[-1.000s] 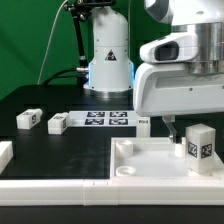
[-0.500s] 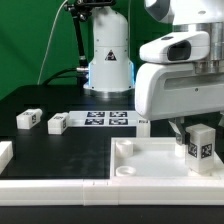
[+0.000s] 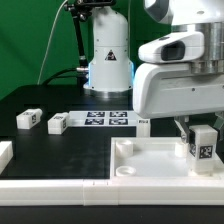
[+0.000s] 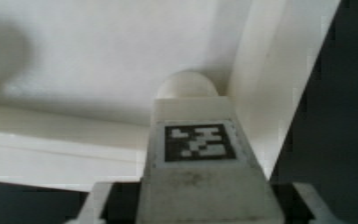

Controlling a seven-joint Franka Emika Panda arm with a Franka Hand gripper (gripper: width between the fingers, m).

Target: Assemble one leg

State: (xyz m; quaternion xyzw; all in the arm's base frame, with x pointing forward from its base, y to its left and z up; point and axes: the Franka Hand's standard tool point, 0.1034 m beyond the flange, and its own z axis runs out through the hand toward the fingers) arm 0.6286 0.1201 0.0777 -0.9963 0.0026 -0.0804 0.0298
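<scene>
My gripper (image 3: 201, 126) is shut on a leg (image 3: 203, 143), a small white block with a black-and-white tag, and holds it upright over the large white tabletop (image 3: 150, 160) near its corner on the exterior view's right. In the wrist view the leg (image 4: 197, 140) stands between my fingers (image 4: 119, 200), its tip close to a round corner socket (image 4: 190, 82) of the tabletop (image 4: 87, 90). Whether the leg touches the tabletop I cannot tell. Two more legs (image 3: 27, 119) (image 3: 57, 123) lie on the black table at the exterior view's left.
The marker board (image 3: 106, 119) lies behind the tabletop in front of the white arm base (image 3: 108, 60). A white part (image 3: 4, 153) sticks in at the exterior view's left edge. A white rail (image 3: 60, 187) runs along the front.
My gripper has closed on the leg. The other legs have not moved.
</scene>
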